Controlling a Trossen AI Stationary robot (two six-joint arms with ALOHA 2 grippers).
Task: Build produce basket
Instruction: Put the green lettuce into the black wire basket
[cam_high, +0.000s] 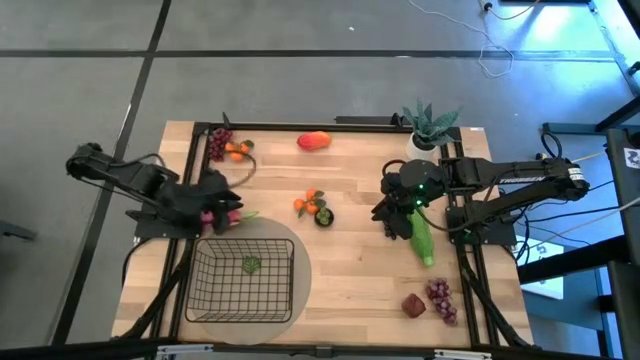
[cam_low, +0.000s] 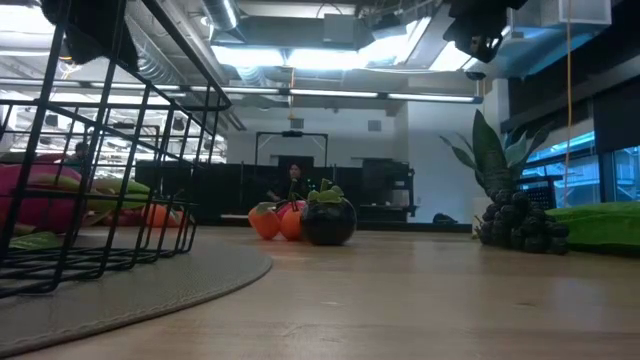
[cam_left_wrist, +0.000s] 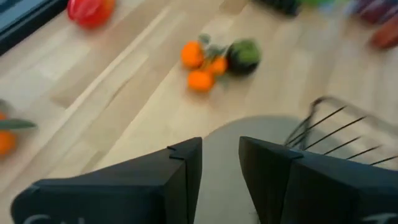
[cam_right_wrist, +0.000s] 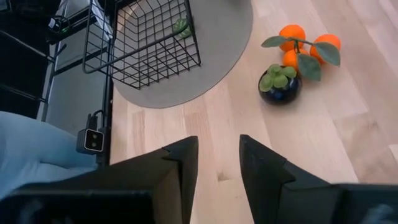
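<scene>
The black wire basket (cam_high: 245, 278) sits on a round grey mat with one small green piece (cam_high: 250, 265) inside. My left gripper (cam_high: 230, 206) (cam_left_wrist: 221, 146) hovers just beyond the basket's far edge, open by a narrow gap with nothing between the fingers. A pink dragon fruit (cam_high: 216, 216) (cam_low: 35, 195) shows beneath it, beside the basket. My right gripper (cam_high: 386, 213) (cam_right_wrist: 219, 143) is over the table's right half, open and empty. A long green cucumber-like vegetable (cam_high: 421, 240) lies on the table just below the right arm.
On the table are oranges (cam_high: 309, 204) with a dark round fruit (cam_high: 323, 216) at the middle, a red-orange mango (cam_high: 314, 141) at the far edge, and grapes with oranges (cam_high: 224, 147) far left. Grapes (cam_high: 441, 298) and a red piece (cam_high: 413, 305) lie near right. A potted plant (cam_high: 430, 128) stands far right.
</scene>
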